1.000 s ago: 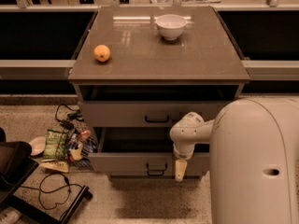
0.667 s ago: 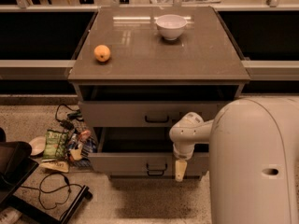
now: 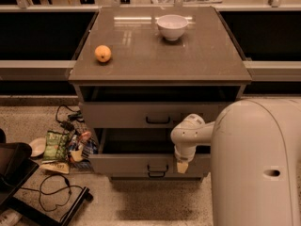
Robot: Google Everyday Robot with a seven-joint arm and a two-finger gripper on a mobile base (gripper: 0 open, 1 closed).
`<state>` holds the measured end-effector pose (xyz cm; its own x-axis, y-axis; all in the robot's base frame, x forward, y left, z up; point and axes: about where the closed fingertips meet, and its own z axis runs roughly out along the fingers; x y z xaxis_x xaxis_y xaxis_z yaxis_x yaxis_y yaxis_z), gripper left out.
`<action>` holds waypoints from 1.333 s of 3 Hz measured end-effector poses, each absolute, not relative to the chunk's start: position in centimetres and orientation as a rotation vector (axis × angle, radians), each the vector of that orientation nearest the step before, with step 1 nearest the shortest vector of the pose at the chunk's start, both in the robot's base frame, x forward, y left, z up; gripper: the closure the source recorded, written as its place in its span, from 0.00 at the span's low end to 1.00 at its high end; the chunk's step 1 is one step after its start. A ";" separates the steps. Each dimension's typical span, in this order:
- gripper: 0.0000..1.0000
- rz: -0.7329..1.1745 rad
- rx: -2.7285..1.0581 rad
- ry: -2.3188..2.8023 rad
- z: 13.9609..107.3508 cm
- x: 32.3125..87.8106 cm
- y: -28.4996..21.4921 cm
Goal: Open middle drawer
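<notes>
The middle drawer (image 3: 127, 164) is a grey flat front with a small black bracket handle (image 3: 157, 167). It stands pulled out from the cabinet, and its inside shows as a dark hollow behind the front. My gripper (image 3: 182, 165) hangs down from the white wrist (image 3: 188, 132) against the right part of that drawer front, just right of the handle. My arm's large white body (image 3: 256, 164) hides the cabinet's right lower corner.
The top drawer (image 3: 141, 114) sits above with its own black handle. An orange (image 3: 103, 53) and a white bowl (image 3: 172, 26) rest on the cabinet top (image 3: 188, 60). Snack bags, cables and a plate (image 3: 61, 147) litter the floor at left, beside a black stand (image 3: 19, 173).
</notes>
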<state>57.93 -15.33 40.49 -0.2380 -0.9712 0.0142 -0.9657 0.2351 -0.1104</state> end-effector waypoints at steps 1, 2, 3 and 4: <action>0.66 -0.125 -1.889 2.462 40.5 55.4 -15.7; 0.89 -0.117 -1.886 2.471 40.6 54.8 -15.8; 1.00 -0.041 -1.828 2.556 40.0 51.5 -17.2; 1.00 -0.040 -1.828 2.557 40.0 51.6 -17.2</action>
